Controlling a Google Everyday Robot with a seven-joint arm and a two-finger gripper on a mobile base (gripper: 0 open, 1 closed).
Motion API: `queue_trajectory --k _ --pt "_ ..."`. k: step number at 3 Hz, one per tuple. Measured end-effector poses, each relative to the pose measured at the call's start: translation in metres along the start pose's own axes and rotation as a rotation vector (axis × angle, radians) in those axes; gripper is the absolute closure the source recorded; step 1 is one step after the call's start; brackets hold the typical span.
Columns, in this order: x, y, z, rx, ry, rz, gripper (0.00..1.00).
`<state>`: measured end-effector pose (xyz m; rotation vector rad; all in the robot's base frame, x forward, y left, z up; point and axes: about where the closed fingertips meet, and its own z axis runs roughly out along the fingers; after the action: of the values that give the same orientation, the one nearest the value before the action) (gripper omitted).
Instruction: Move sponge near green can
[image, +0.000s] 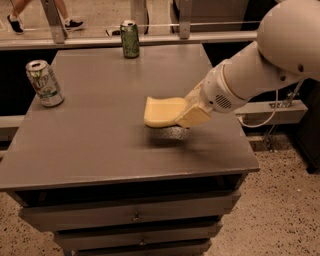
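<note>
The pale-yellow sponge hangs a little above the grey table, with a shadow under it. My gripper is shut on the sponge's right end, reaching in from the right on a white arm. The dark green can stands upright at the table's far edge, well beyond and left of the sponge.
A silver-white can with a green and red logo stands near the table's left edge. The table has drawers below its front. A rail runs behind the table. A person's feet show at the far left.
</note>
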<state>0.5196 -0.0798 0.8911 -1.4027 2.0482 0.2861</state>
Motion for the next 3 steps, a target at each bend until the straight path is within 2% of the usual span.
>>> queue_trajectory --k 1,2,3 --pt "-0.004 -0.044 0.001 0.103 -0.052 0.021 1.0" --pt "-0.008 -0.12 0.014 0.201 -0.097 0.058 1.0" --pt "-0.013 -0.175 0.036 0.227 -0.089 0.077 1.0"
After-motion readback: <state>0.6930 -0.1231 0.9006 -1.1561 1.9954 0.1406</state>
